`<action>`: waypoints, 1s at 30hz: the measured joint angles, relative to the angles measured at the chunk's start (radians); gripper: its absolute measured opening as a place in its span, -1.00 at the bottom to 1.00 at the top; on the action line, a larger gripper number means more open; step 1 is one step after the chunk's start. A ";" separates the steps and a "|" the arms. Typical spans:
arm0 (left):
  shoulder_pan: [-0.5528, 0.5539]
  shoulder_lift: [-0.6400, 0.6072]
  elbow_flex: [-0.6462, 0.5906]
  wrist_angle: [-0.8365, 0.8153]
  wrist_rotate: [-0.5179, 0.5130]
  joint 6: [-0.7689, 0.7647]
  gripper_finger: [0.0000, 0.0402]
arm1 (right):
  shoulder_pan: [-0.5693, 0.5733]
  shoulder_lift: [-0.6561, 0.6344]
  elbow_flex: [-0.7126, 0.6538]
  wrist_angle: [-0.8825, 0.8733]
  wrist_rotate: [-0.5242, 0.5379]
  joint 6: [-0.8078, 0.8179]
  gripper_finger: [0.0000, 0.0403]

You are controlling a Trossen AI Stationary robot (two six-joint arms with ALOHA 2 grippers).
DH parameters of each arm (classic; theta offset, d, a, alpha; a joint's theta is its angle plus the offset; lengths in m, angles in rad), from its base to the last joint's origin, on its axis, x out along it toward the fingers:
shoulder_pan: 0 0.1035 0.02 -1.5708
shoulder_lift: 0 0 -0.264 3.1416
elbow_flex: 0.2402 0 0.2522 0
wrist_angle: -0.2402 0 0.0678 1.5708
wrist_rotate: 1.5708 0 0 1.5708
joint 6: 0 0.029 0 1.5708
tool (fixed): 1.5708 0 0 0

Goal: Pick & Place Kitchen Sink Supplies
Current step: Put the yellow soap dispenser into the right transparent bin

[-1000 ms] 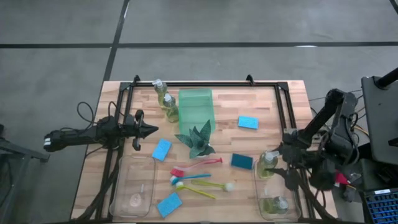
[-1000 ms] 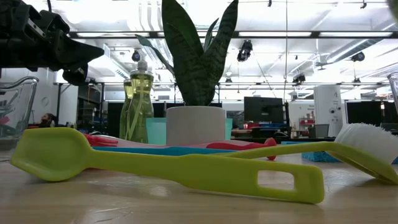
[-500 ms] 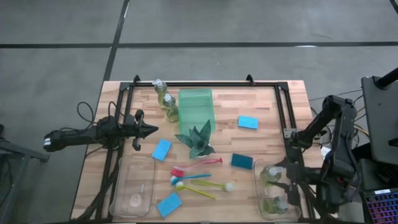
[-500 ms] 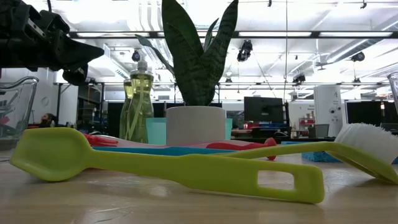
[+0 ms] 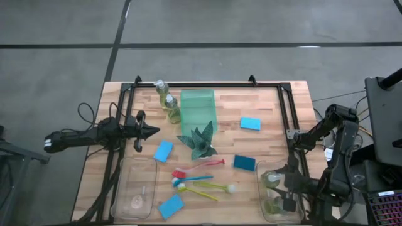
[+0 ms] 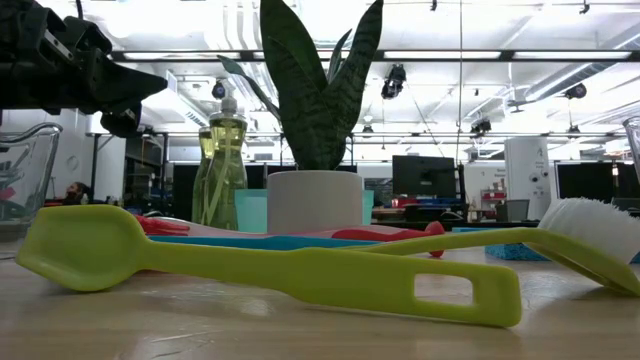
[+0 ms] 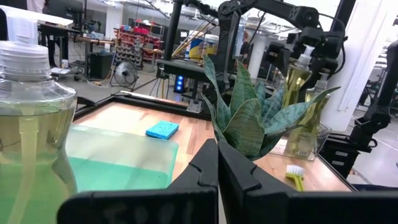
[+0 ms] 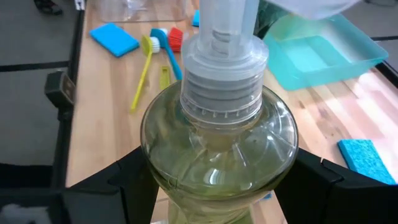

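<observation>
the right claw (image 8: pixel 217 205) grips a soap bottle (image 8: pixel 217 143) round its belly, holding it over the clear bin (image 5: pixel 262 169) at the table's right front, where another bottle (image 5: pixel 274 205) already stands. let go too high or tilted, the bottle could knock that 1 or tip over the bin's wall. the left claw (image 5: pixel 152 131) waits pinched shut, a sponge (image 5: pixel 163 150) just ahead of its tip, 2 bottles (image 5: pixel 167 99) off to its side. the right fingertips sit behind the bottle, and how far it hangs above the bin floor cannot be judged.
</observation>
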 joint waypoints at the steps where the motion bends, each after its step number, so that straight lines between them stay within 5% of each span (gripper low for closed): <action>1: 0.000 0.000 0.000 0.000 0.000 0.000 -1.00 | 0.002 0.003 -0.001 -0.016 0.000 0.017 0.26; 30: 0.000 0.000 0.000 0.000 0.000 0.000 -1.00 | 0.077 -0.069 -0.005 -0.163 0.044 0.120 0.25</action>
